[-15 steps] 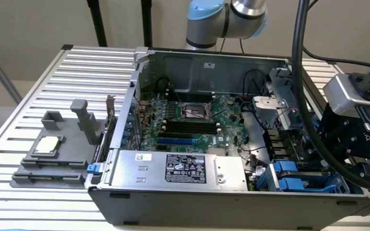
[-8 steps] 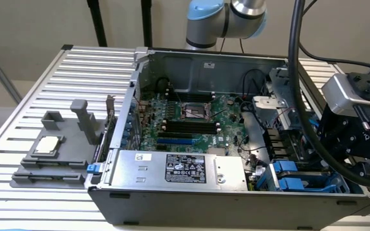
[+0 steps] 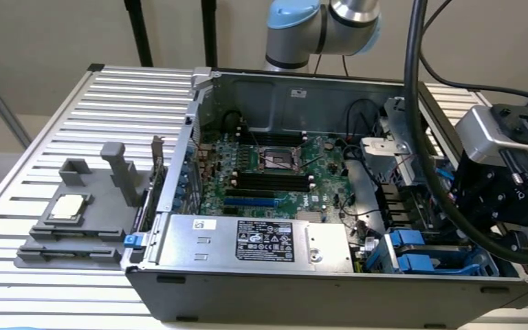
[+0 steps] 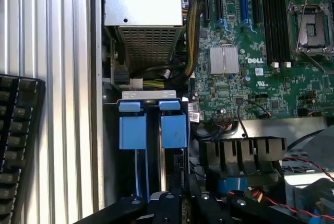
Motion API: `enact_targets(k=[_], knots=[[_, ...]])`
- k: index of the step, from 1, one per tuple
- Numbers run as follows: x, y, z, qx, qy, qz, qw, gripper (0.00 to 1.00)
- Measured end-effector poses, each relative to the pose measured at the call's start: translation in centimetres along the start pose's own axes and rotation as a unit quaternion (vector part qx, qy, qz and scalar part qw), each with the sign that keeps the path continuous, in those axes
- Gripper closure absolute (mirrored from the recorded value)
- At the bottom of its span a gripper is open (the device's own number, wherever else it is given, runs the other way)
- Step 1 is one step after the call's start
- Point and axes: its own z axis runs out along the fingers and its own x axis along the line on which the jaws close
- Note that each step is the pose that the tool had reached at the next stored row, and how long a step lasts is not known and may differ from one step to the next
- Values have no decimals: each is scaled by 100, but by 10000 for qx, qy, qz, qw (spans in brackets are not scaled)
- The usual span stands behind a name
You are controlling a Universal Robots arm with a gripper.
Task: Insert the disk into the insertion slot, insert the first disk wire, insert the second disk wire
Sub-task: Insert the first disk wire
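Two bright blue plastic clip tabs [image 4: 132, 131] stood side by side at the mouth of the blue-grey plastic drive cage [image 3: 420, 253], which sat in the near corner of the open dark grey computer case [image 3: 337, 295] on the exterior view's right. Whether either tab belonged to the disk's carrier could not be told, since the bay behind them lay in shadow and no silver drive body could be made out. The black gripper [image 4: 182, 205] hung over that same corner, just beside the cage. It was cut off at the picture's edge in the wrist view and half masked by a thick black cable [image 3: 415, 103] in the exterior view, but it stood nearly closed, though whether it held anything could not be told. Thin red wires [image 4: 292, 203] trailed beside it. On the exterior view's left of the cage lay the silver box with a black label [image 3: 255, 240], and farther in, the green motherboard [image 3: 273, 172].
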Motion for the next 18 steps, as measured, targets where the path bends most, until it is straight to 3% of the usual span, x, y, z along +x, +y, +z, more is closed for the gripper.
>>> enact_targets(k=[6, 18], knots=[[-11, 17, 9, 32, 9, -2, 10000, 84], [-9, 23, 30, 54, 32, 2, 10000, 84]])
